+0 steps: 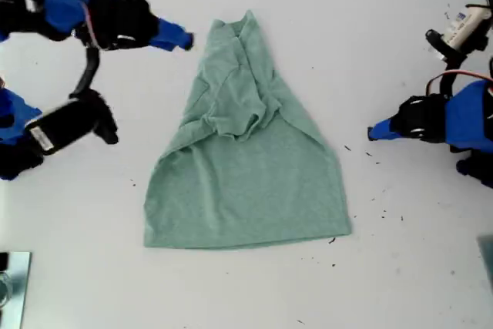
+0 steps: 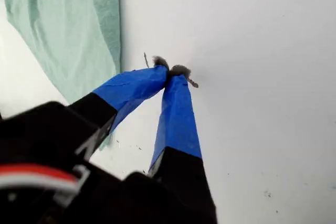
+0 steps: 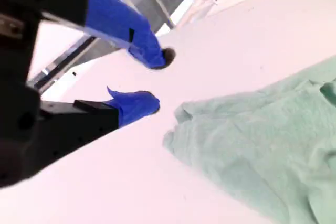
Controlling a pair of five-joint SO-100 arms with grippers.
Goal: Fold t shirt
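While my first gripper (image 2: 172, 73) sits low over the table (image 1: 254, 290), its blue-taped tips are pressed together on nothing, and only bare white surface with a few dark specks lies under them. Past those tips, its wrist view catches one edge of the t shirt (image 2: 79, 35), apart from the jaws with a strip of table between.

Over to my second gripper (image 3: 157, 80): its jaws stand apart, empty, and the bunched end of the shirt (image 3: 252, 145) lies just beyond them, close but not touching.

From the exterior view the layout is clear. The shirt (image 1: 246, 167) lies in the middle of the table, sides drawn in, so it tapers from a wide hem at the view's bottom to a narrow neck end at the top. Its long axis runs top to bottom in that view. My second gripper (image 1: 181, 38) comes in from the exterior view's left, level with the neck end and just beside it. My first gripper (image 1: 373, 135) comes from the exterior view's right, level with the shirt's middle and farther off.

I judge the second gripper better placed for the next fold, which looks set to run along that long axis.

Further out, white tags on the arms show marks too small to read.
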